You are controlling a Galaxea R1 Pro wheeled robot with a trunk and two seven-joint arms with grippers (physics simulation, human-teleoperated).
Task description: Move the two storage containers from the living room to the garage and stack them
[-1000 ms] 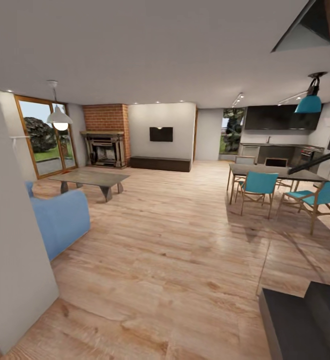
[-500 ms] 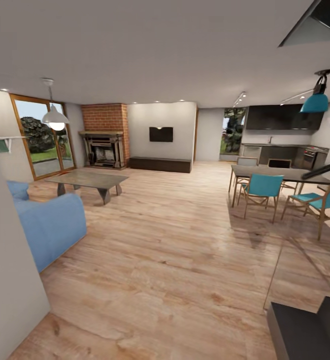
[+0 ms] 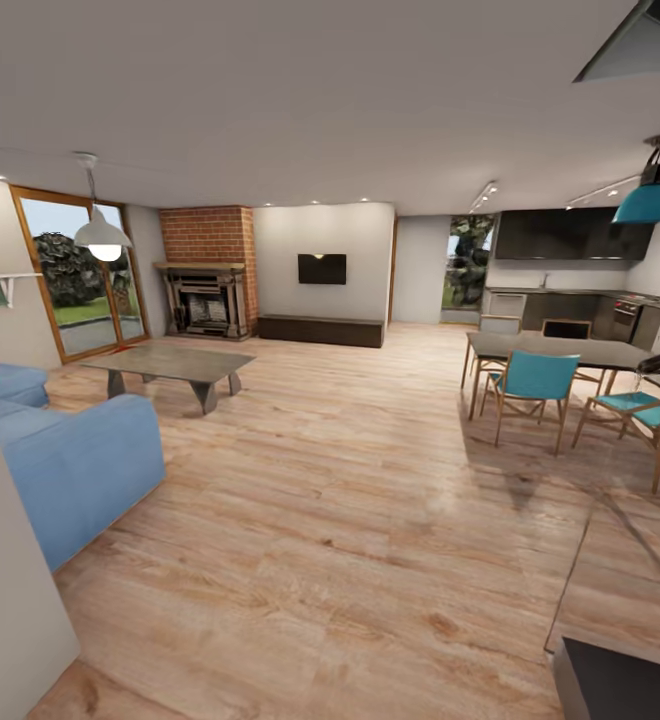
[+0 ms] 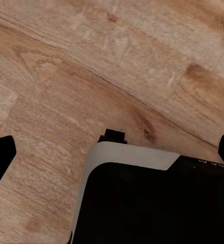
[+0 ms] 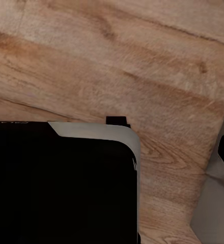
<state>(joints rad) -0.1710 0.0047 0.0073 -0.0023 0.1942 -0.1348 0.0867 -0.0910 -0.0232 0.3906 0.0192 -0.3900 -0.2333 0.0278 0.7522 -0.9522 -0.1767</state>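
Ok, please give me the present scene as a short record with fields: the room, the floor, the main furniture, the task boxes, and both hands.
room: living room open to a dining area and kitchen
floor: light wood plank floor
sofa: blue sofa, at the head view's left
coffee table: low coffee table beyond the sofa
lamp: white pendant lamp, lit
fireplace: brick fireplace on the far wall
dining: dining table with teal chairs, at right
storage containers: none to point at
hands: cannot tell open or shut; the wrist views look down on wood floor
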